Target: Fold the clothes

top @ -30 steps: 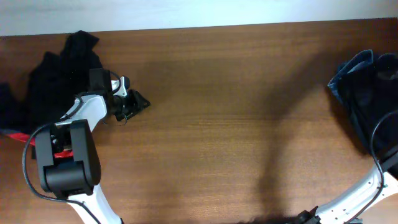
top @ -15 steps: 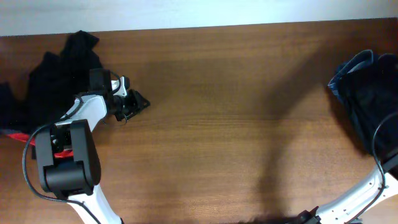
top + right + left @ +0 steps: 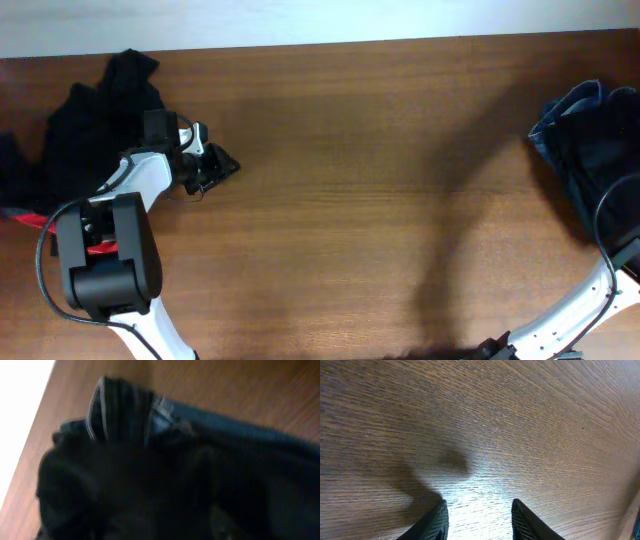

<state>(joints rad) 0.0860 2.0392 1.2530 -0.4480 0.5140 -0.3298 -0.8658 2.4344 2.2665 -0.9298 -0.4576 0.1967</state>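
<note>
- Change, right side: over the last second the outline of the black garment (image 3: 600, 150) lying on the denim jeans (image 3: 560, 112) at the right edge of the overhead frame has shifted slightly. The right arm (image 3: 590, 300) reaches up toward that heap from the lower right.
- Right wrist view: blurred, filled with dark cloth (image 3: 150, 485), with a blue-grey hem (image 3: 125, 407) at upper left. The right fingers cannot be made out, so I cannot tell whether they are apart or clamped on cloth.
- No change, left side: the left fingers (image 3: 436, 522) are apart over bare counter (image 3: 380, 200) with nothing between them. They sit just right of the black heap (image 3: 100, 110) at upper left, and its red edge (image 3: 20, 214) shows at the left border.
- Judgement: the right arm is working the right-hand heap and the left arm is idle. No garment is spread flat yet and the middle of the counter is bare, so folding looks barely begun.
- Containers: none in view. The clothes lie directly on the counter in two heaps, well apart.
</note>
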